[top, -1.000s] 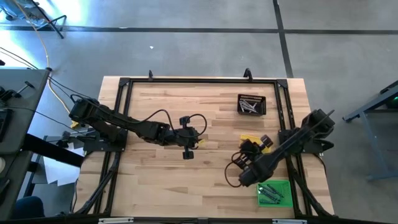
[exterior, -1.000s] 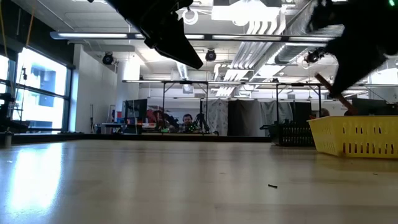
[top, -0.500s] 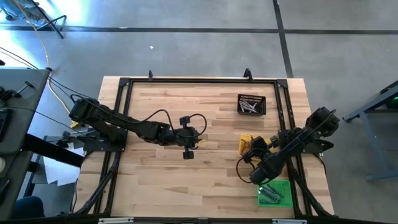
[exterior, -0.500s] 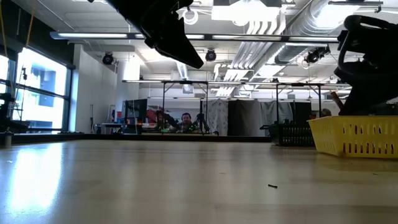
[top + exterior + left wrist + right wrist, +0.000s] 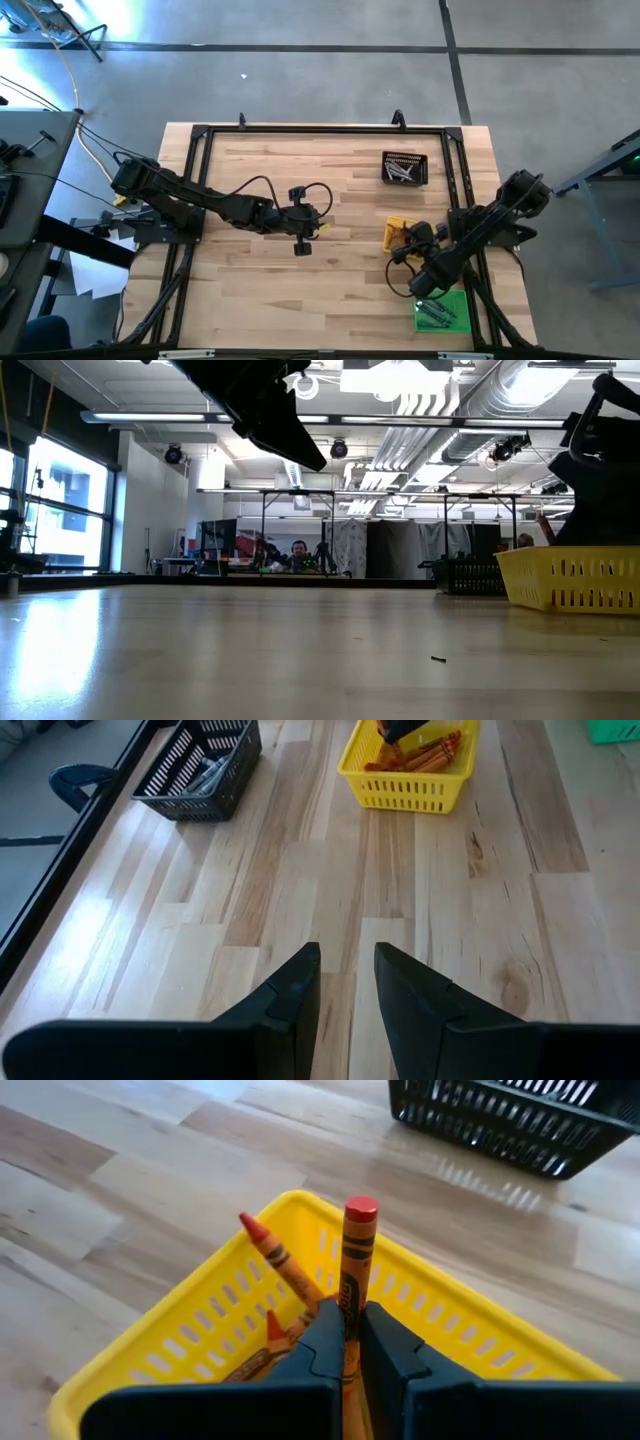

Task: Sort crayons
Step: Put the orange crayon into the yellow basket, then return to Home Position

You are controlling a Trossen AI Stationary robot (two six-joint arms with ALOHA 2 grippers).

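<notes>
My right gripper (image 5: 352, 1315) is shut on an orange-red crayon (image 5: 356, 1250) over the yellow tray (image 5: 190, 1330), which holds more orange-red crayons (image 5: 272, 1258). In the high view this gripper (image 5: 410, 241) is at the yellow tray (image 5: 392, 229), right of the table's middle. Grey crayons (image 5: 402, 173) lie in the black tray (image 5: 404, 157), and dark green ones (image 5: 436, 311) in the green tray (image 5: 458, 300). My left gripper (image 5: 346, 970) hangs open above bare wood at the table's middle (image 5: 303, 246). My right gripper pinches the crayon's wrapped shaft (image 5: 349, 1302) between its two fingers. The crayon lies along the fingers, and its flat end (image 5: 361, 1208) sticks out well past the fingertips. The fingers slant down over the yellow tray. The crayon's other end is hidden between the fingers.
A black frame (image 5: 320, 131) runs round the table's edges. The black tray stands at the far right, the green tray at the near right corner. Bare wood (image 5: 330, 290) lies between the two arms. A small dark speck (image 5: 438, 658) lies on the table.
My right gripper has come down toward the yellow tray with the crayon, drawing back toward the table's right edge and rolling its wrist; it has stayed shut on the crayon.
</notes>
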